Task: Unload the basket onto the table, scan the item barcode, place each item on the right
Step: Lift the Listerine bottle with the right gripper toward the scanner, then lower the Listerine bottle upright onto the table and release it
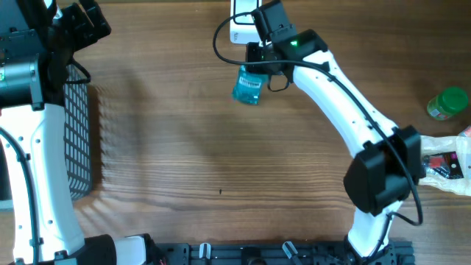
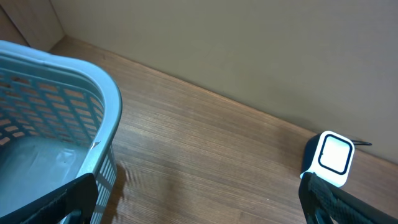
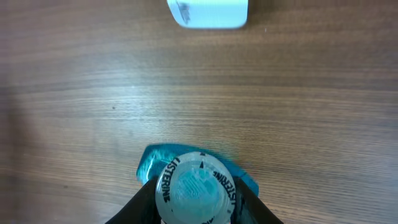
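**Overhead view.**
- Bench (image 1: 221,162): wood-grain top.
- Right arm (image 1: 346,103): white, reaching from the near right edge to the far middle.
- Right gripper (image 1: 257,68): clamped on the cap end of the mouthwash bottle (image 1: 249,87).
- Mouthwash bottle: teal, with a pale striped label on its upward face. It is at the far middle of the bench, just beside the scanner (image 1: 239,26). Whether it rests on the wood or hangs clear cannot be told.
- Scanner: white, at the far edge and partly under the arm.
- Green-lidded jar (image 1: 447,103): stands at the right edge.
- Packet (image 1: 450,163): pale with red print, near the jar.
- Basket (image 1: 77,140): meshed wall at the left edge, beside the left arm (image 1: 44,147).

**Left wrist view.**
- Left gripper (image 2: 198,190): jaws spread wide apart, with nothing between them. One dark finger (image 2: 74,199) shows in each lower corner.
- The basket shows pale blue with slotted walls, at the left.
- The scanner stands at the right against the back wall, its white window facing the camera.

**Right wrist view.**
- The bottle's round clear cap, lettered LISTERINE, fills the lower middle.
- Dark fingers (image 3: 140,205) press it from both sides.
- The teal body shows behind the cap.
- The scanner appears blurred at the top edge, apart from the bottle, with bare wood between.
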